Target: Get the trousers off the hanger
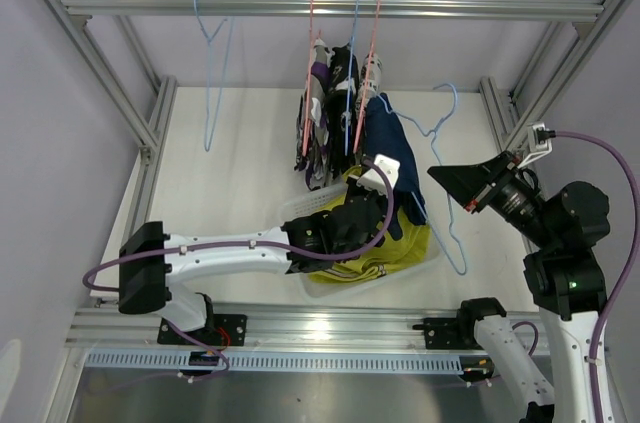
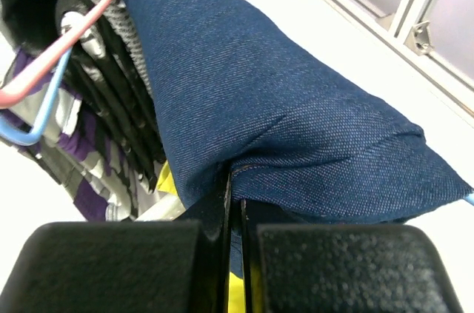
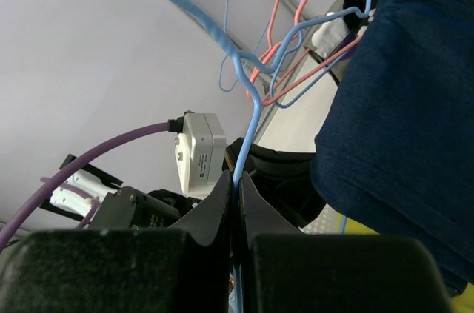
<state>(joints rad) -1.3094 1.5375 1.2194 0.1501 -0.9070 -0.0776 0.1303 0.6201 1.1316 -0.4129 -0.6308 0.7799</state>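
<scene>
Left gripper [image 2: 235,183] clenched on a fold of the plain navy fabric trousers [image 2: 281,106], draped just beyond its fingertips, midway between the table's side edges; right gripper [image 3: 237,189] clamped on a thin light-blue wire hanger [image 3: 247,143].

seen from above, the left hand [image 2: 235,198] is sunk between the navy trousers [image 2: 281,106] and the yellow trousers [image 1: 400,248], so its fingertips don't show there. in its own wrist view the finger ends are hidden under the navy fold they pinch, and the cloth runs off the top edge. the white basket [image 1: 298,209] is mostly covered by the yellow pair. the hanging patterned trousers [image 1: 322,133] are bunched too tight to tell apart. the blue hanger [image 3: 248,98] passes between the fingers of the right hand [image 3: 238,191] — its lower part shows below them. the right arm [image 1: 570,243] is cut off by the bottom edge.
</scene>
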